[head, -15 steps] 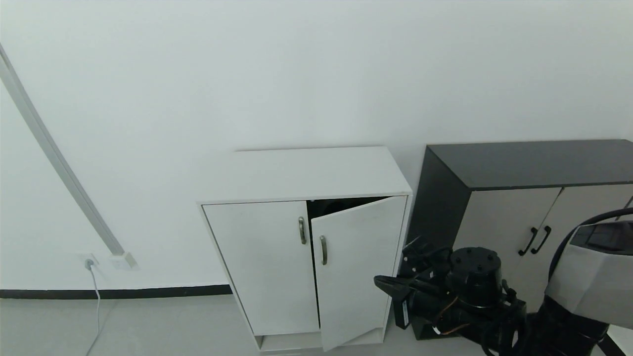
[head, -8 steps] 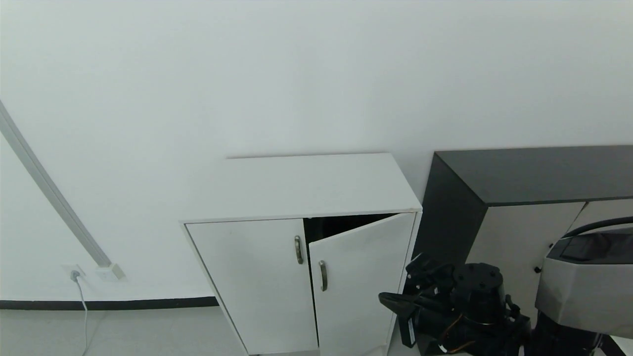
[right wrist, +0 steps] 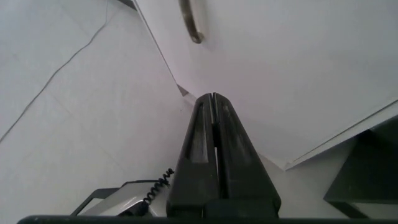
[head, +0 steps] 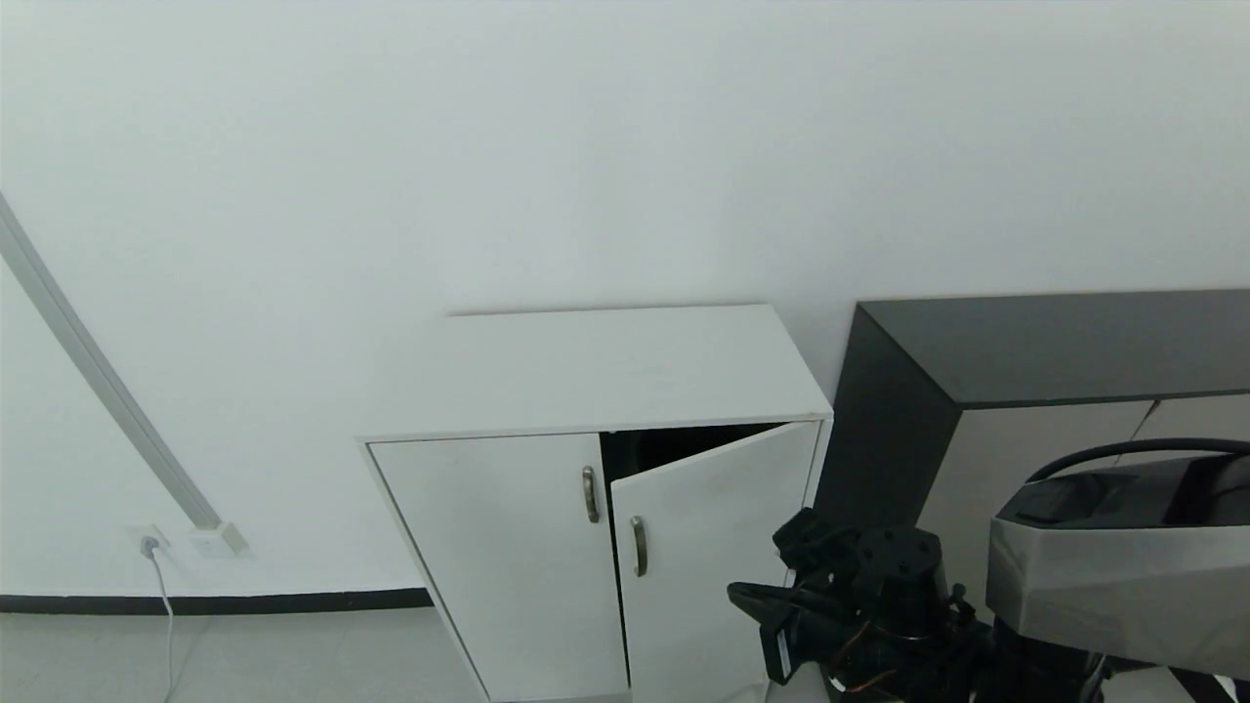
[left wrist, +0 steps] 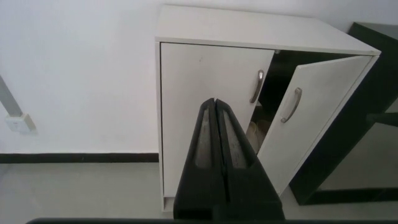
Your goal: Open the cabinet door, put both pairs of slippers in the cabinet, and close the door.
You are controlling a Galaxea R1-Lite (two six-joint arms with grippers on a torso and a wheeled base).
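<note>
The white cabinet [head: 605,371] stands against the far wall [head: 586,146] with its left door [head: 498,557] shut and its right door [head: 708,547] ajar, so closing seems in hand: the right gripper [right wrist: 214,99], fingers together near that door's face, should push it flush, while the left gripper [left wrist: 215,102], likewise pressed together, hangs farther back.

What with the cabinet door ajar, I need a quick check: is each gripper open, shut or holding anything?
Left gripper: shut, holding nothing.
Right gripper: shut, holding nothing.
</note>
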